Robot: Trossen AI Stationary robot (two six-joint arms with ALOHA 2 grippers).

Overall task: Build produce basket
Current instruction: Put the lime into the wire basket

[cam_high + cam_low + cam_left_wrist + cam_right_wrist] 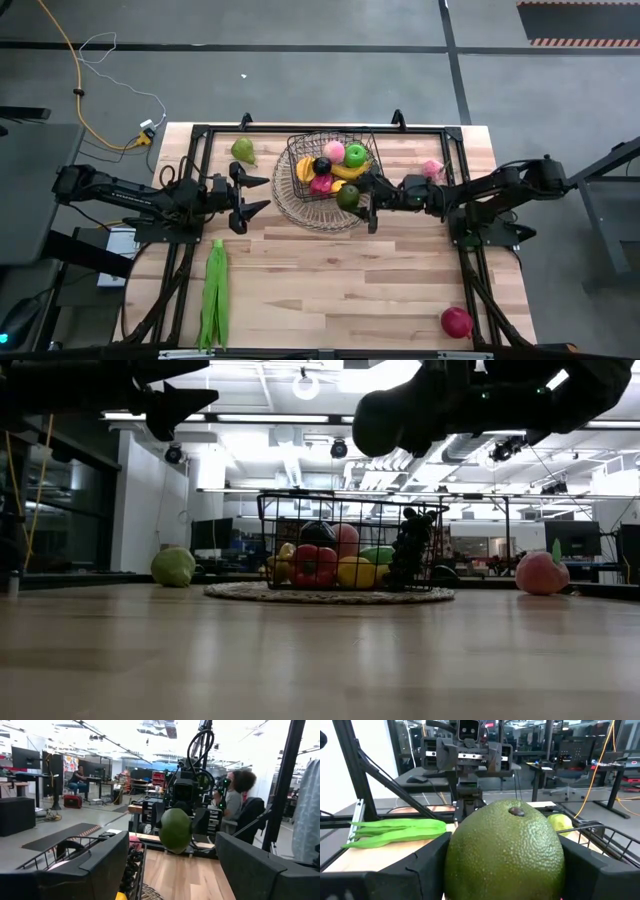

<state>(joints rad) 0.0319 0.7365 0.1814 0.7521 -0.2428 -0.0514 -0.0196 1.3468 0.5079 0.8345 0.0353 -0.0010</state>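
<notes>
Right gripper (362, 198) clamps green avocado (348, 196) over basket (290, 195).

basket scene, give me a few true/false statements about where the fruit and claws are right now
1. The right claw grips a dark green fruit. True.
2. The left claw holds the green pods. False: it is open and empty; the green pods lie on the table.
3. A red apple sits inside the basket. False: it lies near the table's corner, far from the basket.
4. A pear lies outside the basket. True.
</notes>
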